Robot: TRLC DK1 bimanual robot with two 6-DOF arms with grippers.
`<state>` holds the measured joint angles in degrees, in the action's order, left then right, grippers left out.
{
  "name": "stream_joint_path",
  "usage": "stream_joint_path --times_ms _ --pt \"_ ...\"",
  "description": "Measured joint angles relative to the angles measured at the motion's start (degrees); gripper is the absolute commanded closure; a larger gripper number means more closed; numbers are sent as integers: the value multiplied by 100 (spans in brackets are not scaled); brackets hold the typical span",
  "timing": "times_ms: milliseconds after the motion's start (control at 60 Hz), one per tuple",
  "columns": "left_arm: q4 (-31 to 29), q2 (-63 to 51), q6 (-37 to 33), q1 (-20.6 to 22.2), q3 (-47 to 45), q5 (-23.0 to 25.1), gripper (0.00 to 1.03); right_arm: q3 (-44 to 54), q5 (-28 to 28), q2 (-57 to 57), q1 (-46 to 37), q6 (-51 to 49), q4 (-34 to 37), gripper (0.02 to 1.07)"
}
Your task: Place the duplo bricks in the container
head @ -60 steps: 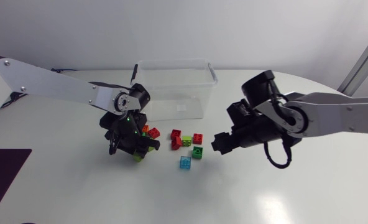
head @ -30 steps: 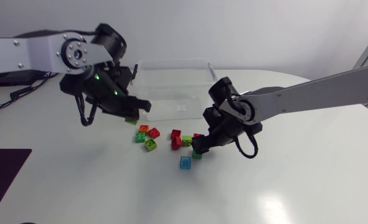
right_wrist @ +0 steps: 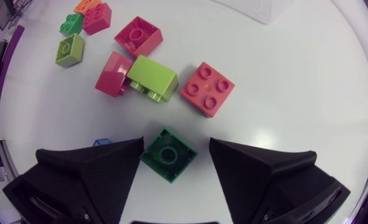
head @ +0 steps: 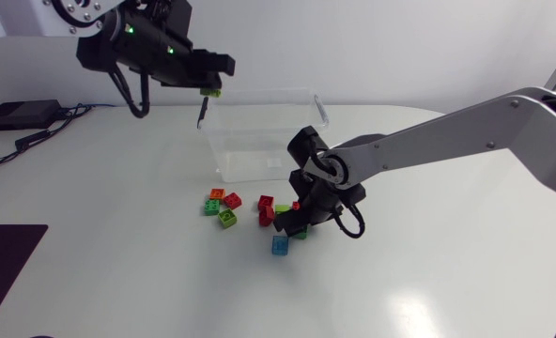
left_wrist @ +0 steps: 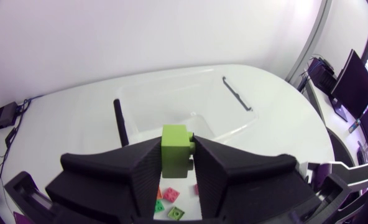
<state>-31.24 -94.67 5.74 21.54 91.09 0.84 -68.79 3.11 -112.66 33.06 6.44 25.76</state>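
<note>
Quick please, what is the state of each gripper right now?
Left gripper: shut on the lime brick.
Right gripper: open, with the dark green brick between its fingers, not gripped.

the right arm (head: 447, 131) has silver-grey links, black joints and a looping black cable (head: 359, 228). the left arm (head: 148, 54) has a black wrist with green lights. the wedge fingers (right_wrist: 84, 180) are ribbed, matte black.

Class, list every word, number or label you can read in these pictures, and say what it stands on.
No text can be read anywhere.
Clear plastic container: no legible label.
Red four-stud plastic brick: no print legible on its studs.
</note>
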Motion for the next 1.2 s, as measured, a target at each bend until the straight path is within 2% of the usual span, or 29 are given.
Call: stream_joint_path --times_ms 83,250,317,350,400,450,517,633,833,1033,1200 --pt "208 -306 2 0 254 0 75 0 -17 -22 24 0 -2 81" --pt "302 -1228 2 0 841 -4 72 166 -22 118 22 -7 -42 87" --pt "302 -1576 0 0 1040 -7 67 334 -26 321 22 -26 24 87" --pt "302 -1744 2 0 1130 -22 57 382 -28 435 20 -28 85 87" --pt "299 -1932 2 -7 1228 -44 34 396 -44 645 4 -44 190 87" --pt "291 -2074 2 -9 1300 -140 17 382 -42 868 -35 -44 271 87" --pt "286 -2159 4 -44 1349 -199 7 278 -42 1154 -136 -46 446 87" --pt "144 -2151 4 -133 1410 -238 7 -221 -42 1390 -356 -68 717 87" --pt "-516 -1663 7 -214 1257 -260 7 -1322 -46 1379 -557 -90 1091 85" --pt "-667 -323 2 -168 251 -260 9 -2516 -66 949 -649 -90 1316 85" --pt "-667 682 -46 31 -1075 -240 10 -3547 -87 293 -815 -90 1394 84"
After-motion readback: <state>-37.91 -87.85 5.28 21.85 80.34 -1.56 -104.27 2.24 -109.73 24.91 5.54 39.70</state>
